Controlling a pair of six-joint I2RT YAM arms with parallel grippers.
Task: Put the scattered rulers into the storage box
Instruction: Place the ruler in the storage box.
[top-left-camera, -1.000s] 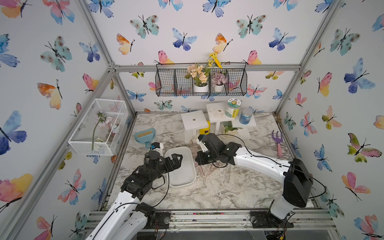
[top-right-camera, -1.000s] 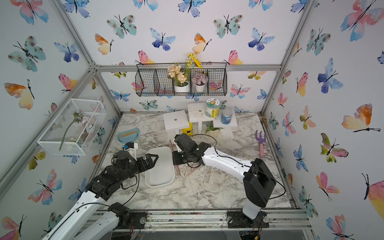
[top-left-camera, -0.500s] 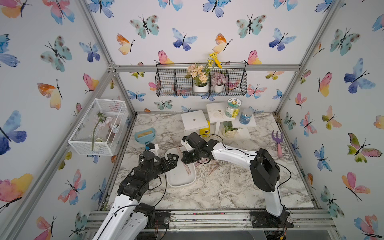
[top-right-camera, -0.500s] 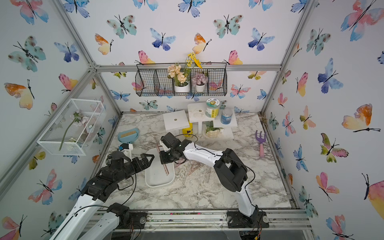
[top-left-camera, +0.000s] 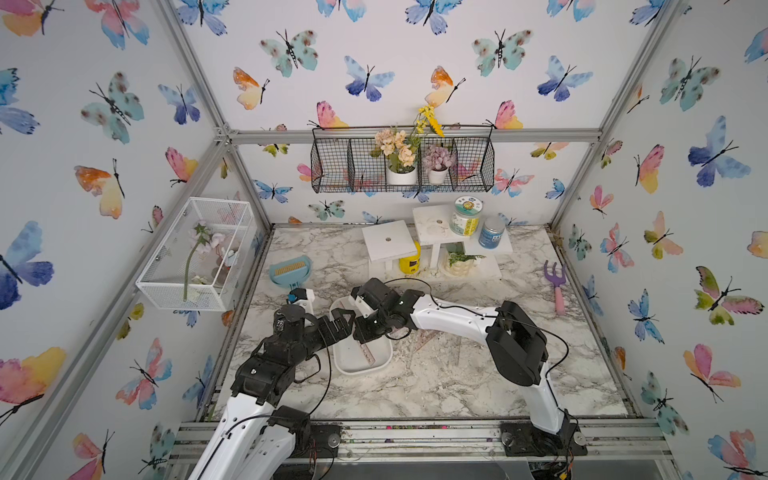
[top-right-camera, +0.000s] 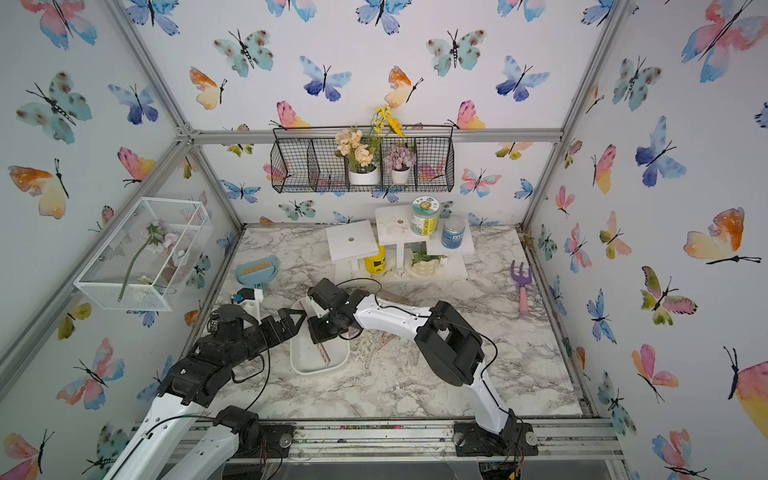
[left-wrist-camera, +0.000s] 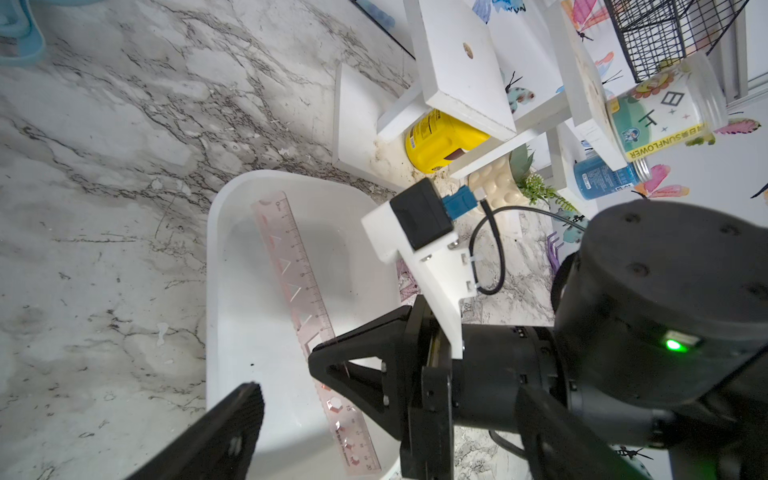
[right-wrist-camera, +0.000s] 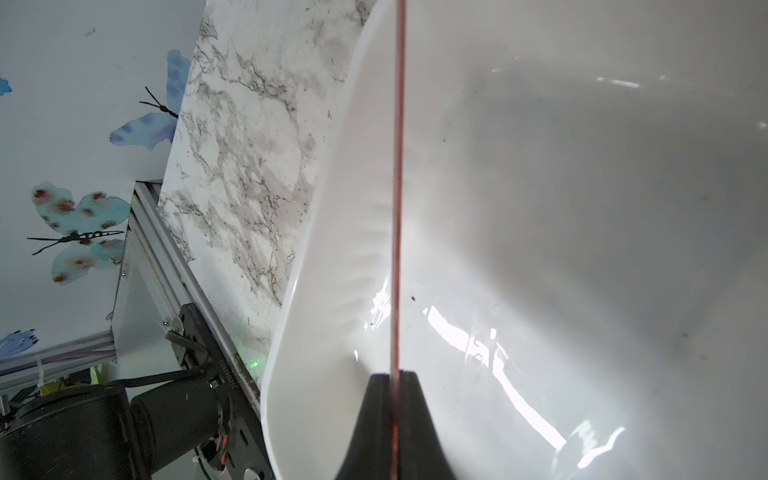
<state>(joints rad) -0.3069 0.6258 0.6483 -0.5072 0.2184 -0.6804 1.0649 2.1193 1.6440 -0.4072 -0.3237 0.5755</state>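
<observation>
Marble tabletop (top-left-camera: 436, 386) walled by butterfly paper on three sides. Toward the left front, white box (top-left-camera: 348, 358), visible in both top views, long side running away from the arm bases. Inside it, one pink ruler (top-left-camera: 368, 352), laid slantwise along the length; in the left wrist view, ruler (left-wrist-camera: 299, 274) with its zero end near the far wall and the other end close to the near rim. Right gripper (top-left-camera: 362, 336) angled down into the box from the right, clamped on that ruler partway along. In the right wrist view, only the thin red edge of the ruler (right-wrist-camera: 397, 208), pinched between two black fingertips (right-wrist-camera: 374, 415), with the glossy box (right-wrist-camera: 332, 249) behind. Contact between ruler and box bottom: not clear. Left gripper (top-left-camera: 347, 326) just beside the right one, over the left rim of the box, jaws spread wide, holding nothing. More rulers (top-left-camera: 422, 340) flat on the marble just right of the box, partly under the right arm, outside the rim. Farther off, blue dustpan (top-left-camera: 289, 268) behind the box and purple fork (top-left-camera: 556, 282) near the right wall, well apart from both grippers.
</observation>
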